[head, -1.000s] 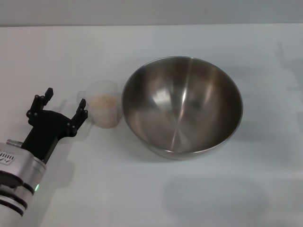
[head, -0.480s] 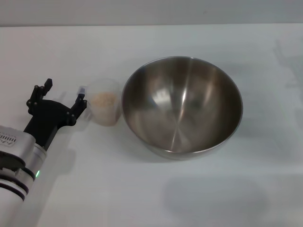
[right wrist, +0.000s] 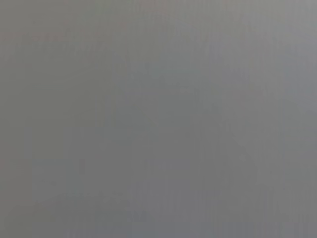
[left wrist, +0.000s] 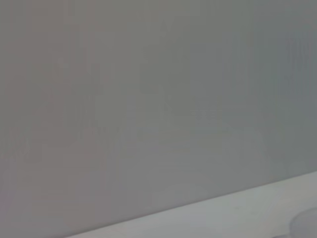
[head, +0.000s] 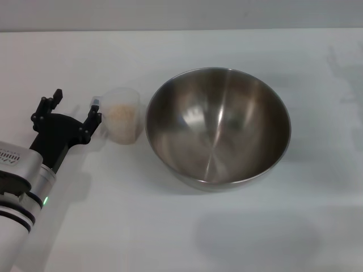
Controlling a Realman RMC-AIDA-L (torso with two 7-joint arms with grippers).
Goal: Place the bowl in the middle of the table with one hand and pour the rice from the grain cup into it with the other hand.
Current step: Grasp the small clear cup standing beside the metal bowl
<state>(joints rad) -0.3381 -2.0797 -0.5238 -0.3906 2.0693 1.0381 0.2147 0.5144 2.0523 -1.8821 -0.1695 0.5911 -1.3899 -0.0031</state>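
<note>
The steel bowl (head: pixel 218 127) stands upright on the white table (head: pixel 187 226), near the middle. The frosted grain cup (head: pixel 122 122) stands just left of the bowl, close to its rim, with pale rice (head: pixel 122 114) inside. My left gripper (head: pixel 76 102) is open, low over the table to the left of the cup. Its right fingertip (head: pixel 95 107) is at the cup's small handle, and nothing is between the fingers. The right gripper is out of view.
The table's far edge meets a grey wall (head: pixel 181 14). The left wrist view shows that wall and a strip of table (left wrist: pixel 257 213). The right wrist view shows only blank grey.
My left gripper has moved away from me along the cup's left side, staying open. The cup has shifted slightly farther away and leftward with it. The bowl has not moved.
</note>
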